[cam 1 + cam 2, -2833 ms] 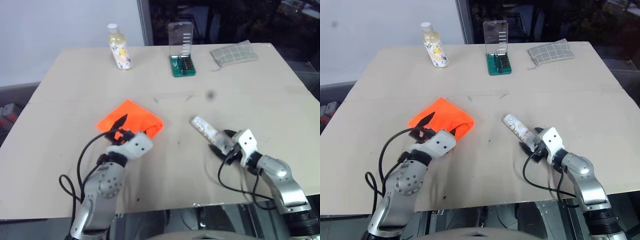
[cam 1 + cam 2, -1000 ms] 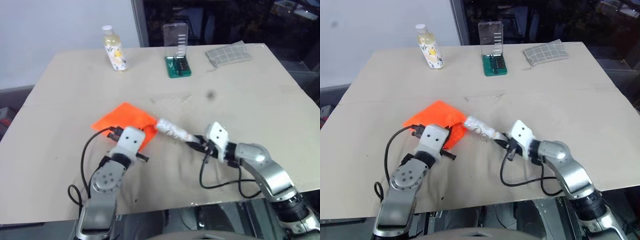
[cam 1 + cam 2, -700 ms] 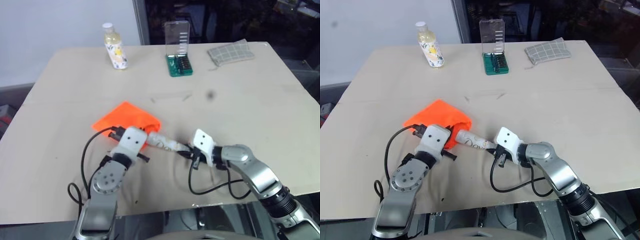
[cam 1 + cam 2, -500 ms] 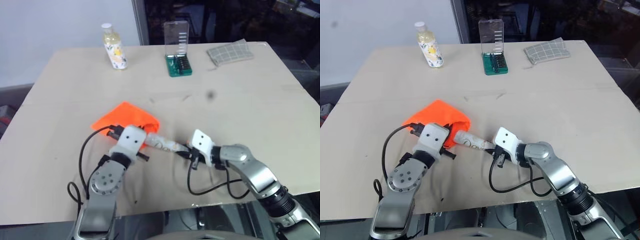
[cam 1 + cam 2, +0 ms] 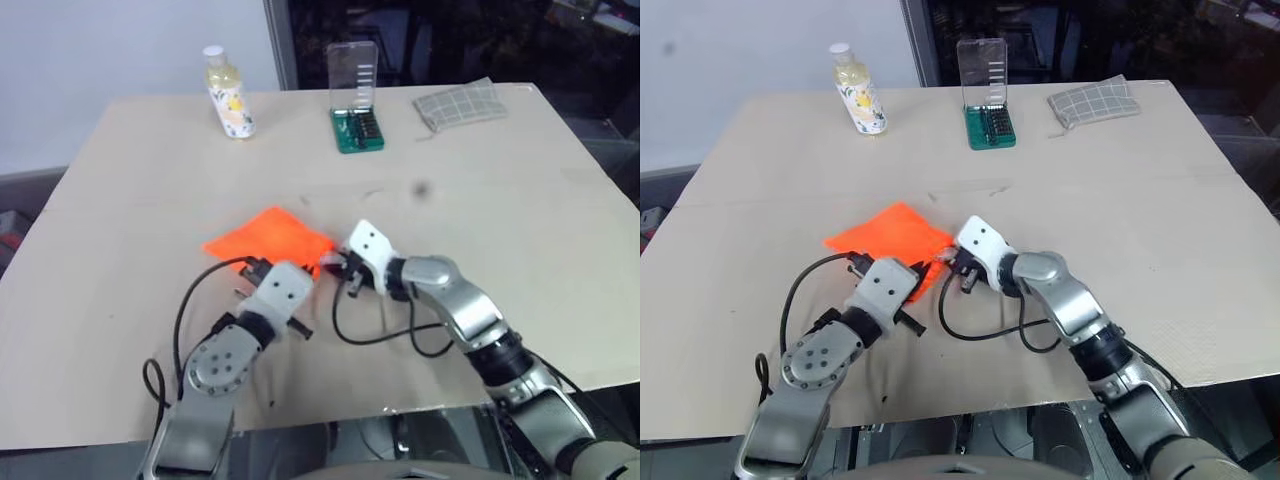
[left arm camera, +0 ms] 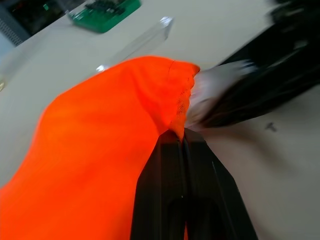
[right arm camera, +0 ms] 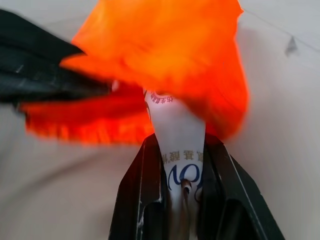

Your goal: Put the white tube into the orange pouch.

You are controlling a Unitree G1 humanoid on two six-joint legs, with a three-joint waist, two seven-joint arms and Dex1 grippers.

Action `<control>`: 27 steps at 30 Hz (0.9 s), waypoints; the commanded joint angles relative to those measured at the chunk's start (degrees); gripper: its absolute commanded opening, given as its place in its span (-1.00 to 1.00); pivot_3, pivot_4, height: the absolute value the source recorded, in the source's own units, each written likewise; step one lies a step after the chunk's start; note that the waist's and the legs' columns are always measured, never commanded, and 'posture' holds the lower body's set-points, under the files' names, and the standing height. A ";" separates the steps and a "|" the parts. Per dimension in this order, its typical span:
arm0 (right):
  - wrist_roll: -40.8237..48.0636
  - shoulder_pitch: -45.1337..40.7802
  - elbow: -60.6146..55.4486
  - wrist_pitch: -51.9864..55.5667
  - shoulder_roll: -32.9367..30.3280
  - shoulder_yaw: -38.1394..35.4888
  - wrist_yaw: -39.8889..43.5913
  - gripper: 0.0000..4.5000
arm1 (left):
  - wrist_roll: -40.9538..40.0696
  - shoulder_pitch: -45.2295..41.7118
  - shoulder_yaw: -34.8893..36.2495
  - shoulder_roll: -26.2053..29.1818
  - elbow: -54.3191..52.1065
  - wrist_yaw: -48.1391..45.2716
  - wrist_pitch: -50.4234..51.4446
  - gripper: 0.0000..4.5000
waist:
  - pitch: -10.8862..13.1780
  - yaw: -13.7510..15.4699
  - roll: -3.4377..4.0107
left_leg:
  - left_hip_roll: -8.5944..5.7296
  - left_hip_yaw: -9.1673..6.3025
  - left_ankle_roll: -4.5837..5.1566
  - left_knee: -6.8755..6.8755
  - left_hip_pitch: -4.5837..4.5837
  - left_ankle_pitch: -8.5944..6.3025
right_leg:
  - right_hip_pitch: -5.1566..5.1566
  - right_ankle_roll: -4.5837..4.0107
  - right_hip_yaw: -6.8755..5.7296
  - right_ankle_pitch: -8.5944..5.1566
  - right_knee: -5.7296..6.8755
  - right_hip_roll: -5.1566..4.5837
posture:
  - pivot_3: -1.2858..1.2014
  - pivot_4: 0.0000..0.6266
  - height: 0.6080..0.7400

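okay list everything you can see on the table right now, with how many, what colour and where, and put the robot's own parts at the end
pouch: one, bright orange, near middle of the table, its mouth pinched open by the left claw.
tube: one, white with print, held by the right claw, front end already inside the pouch mouth.
bottle: one, yellowish with white cap, upright at the far left of the table.
bit case: one, green base with clear lid raised, far middle.
cloth: one, grey checked, far right.
table: one, beige.
left claw: black, shut on the pouch's edge.
right claw: black, shut on the tube.
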 commanded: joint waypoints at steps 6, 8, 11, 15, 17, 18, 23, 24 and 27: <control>-0.82 -6.10 7.99 1.33 7.29 -4.48 -7.95 -0.89 | -1.70 -0.16 -0.37 0.35 -1.60 -0.40 -0.20 -1.00 | 0.02 0.01 0.03 | -0.01 0.00 -0.02 -0.02 -0.01 0.01 | -0.05 0.00 0.02 0.00 0.05 0.00 | 0.03 -0.52 1.00; -1.08 -6.45 8.15 0.20 7.00 -3.32 -6.48 -0.24 | -1.75 -0.03 -0.29 0.28 -1.71 -0.30 -0.08 -1.00 | 0.02 -0.03 0.04 | -0.03 0.00 -0.02 -0.02 -0.01 0.01 | -0.05 0.00 0.02 0.00 0.05 -0.01 | 0.03 -0.52 1.00; -0.28 -4.75 5.06 0.44 6.86 -3.21 -5.73 0.36 | -2.75 0.01 0.32 -0.55 -1.64 0.14 0.60 -1.00 | 0.04 -0.16 0.06 | -0.05 0.01 -0.01 -0.03 0.00 0.00 | -0.05 0.00 0.02 0.00 0.05 0.00 | 0.03 -0.52 1.00; 1.66 -0.81 -4.51 3.53 1.92 -3.07 -1.62 0.76 | -7.50 -1.26 2.34 -4.28 -1.57 0.45 3.99 -1.00 | 0.05 0.18 0.08 | -0.06 -0.04 -0.01 -0.02 -0.03 0.00 | -0.04 0.00 -0.01 0.00 0.05 -0.05 | 0.03 -0.52 1.00; 4.01 0.72 -10.08 6.34 -0.81 -4.45 0.28 0.76 | -10.17 -2.90 3.25 -6.23 -1.29 0.51 6.77 -1.00 | 0.05 0.01 0.07 | -0.09 -0.05 0.07 0.01 -0.08 -0.04 | -0.03 0.01 -0.02 0.00 0.02 -0.09 | 0.03 -0.52 1.00; 5.36 1.37 -12.61 7.86 -2.26 -5.28 1.22 0.76 | -11.51 -4.16 4.01 -7.39 -0.80 0.78 8.31 -1.00 | 0.05 0.00 0.07 | -0.09 -0.04 0.09 0.01 -0.06 -0.05 | -0.03 0.01 -0.01 0.00 0.04 -0.08 | 0.03 -0.52 1.00; 9.18 4.17 -20.87 14.66 -8.12 -8.90 2.06 0.76 | -17.75 -13.31 9.73 -13.01 5.96 3.05 13.82 -1.00 | 0.05 0.09 0.06 | -0.11 -0.15 0.16 0.03 -0.02 -0.09 | 0.01 0.01 -0.14 0.00 0.15 -0.01 | 0.03 -0.52 1.00; 10.11 4.51 -21.94 16.15 -8.31 -9.31 1.71 0.76 | -18.75 -14.77 10.54 -13.69 7.08 3.32 14.75 -1.00 | 0.04 -0.01 0.05 | -0.13 -0.14 0.16 0.05 0.00 -0.08 | 0.02 0.01 -0.13 0.00 0.17 -0.01 | 0.03 -0.52 1.00; 12.77 5.85 -24.16 19.87 -6.96 -9.68 0.26 0.76 | -21.86 -18.43 12.30 -15.57 9.98 4.11 17.69 -1.00 | 0.04 -0.17 0.05 | -0.15 -0.07 0.14 0.05 0.04 -0.07 | 0.01 0.01 -0.04 0.00 0.21 0.02 | 0.03 -0.52 1.00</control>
